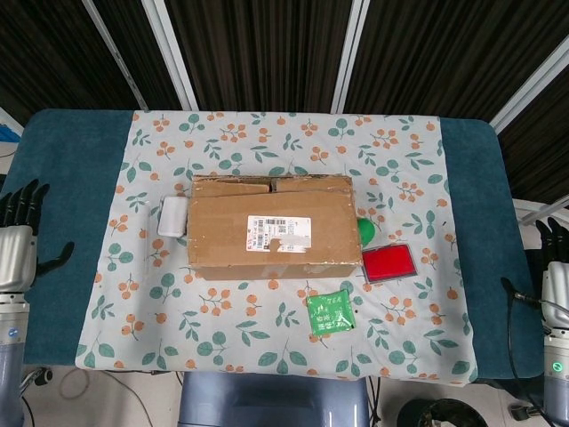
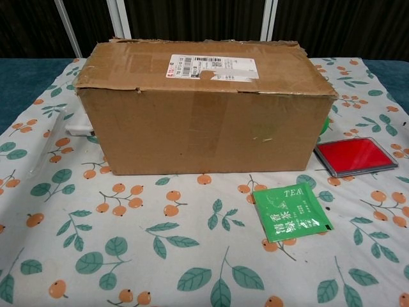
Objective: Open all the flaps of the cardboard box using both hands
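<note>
cardboard box (image 1: 274, 226) — centre of frame on the floral cloth (image 1: 400, 160), top flaps folded flat, so nothing is opened | your left hand (image 1: 18, 245) at far-left edge, fingers spread, holding nothing | right hand (image 1: 556, 267) at far-right edge, fingers straight, empty — both well apart from the box

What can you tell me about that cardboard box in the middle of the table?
The box is plain brown cardboard, oblong, lying with its long side toward the robot on the flowered cloth. Its top flaps are shut; their edges look worn and torn, and a white printed label is stuck on top. A white object lies close by its left end, and something green peeks out at its right end. Neither hand touches it.
</note>
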Controlling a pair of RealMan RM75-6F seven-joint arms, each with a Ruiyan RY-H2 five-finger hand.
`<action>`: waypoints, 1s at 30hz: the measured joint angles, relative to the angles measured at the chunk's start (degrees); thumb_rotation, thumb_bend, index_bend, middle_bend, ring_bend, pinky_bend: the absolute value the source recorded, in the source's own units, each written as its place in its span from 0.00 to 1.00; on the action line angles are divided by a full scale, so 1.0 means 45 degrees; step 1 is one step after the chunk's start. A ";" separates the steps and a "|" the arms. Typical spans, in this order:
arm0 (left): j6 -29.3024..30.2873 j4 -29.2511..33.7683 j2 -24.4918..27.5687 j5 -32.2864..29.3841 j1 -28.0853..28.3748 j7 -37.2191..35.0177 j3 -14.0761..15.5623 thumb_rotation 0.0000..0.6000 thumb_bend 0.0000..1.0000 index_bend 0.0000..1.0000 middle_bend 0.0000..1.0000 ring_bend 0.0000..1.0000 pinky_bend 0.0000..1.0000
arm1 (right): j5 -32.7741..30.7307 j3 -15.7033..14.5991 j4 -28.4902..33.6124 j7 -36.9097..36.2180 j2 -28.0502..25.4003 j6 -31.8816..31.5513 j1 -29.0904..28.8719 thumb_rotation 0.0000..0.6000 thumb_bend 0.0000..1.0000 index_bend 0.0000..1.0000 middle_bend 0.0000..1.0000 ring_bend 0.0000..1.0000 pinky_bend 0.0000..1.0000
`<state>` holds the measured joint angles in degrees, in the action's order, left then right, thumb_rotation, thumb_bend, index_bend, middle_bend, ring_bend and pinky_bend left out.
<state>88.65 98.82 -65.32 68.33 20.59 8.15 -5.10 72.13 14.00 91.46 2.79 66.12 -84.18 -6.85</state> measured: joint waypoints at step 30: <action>-0.1050 -0.1148 -0.0259 0.0737 -0.0696 -0.1737 -0.0381 1.00 0.24 0.00 0.00 0.00 0.00 | -0.4431 0.2832 0.1778 0.4698 -0.1523 0.8256 -0.8912 1.00 1.00 0.20 0.17 0.15 0.25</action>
<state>83.92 93.65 -66.48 71.64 17.46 0.33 -6.81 52.19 26.75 99.46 23.93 59.27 -47.03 -46.95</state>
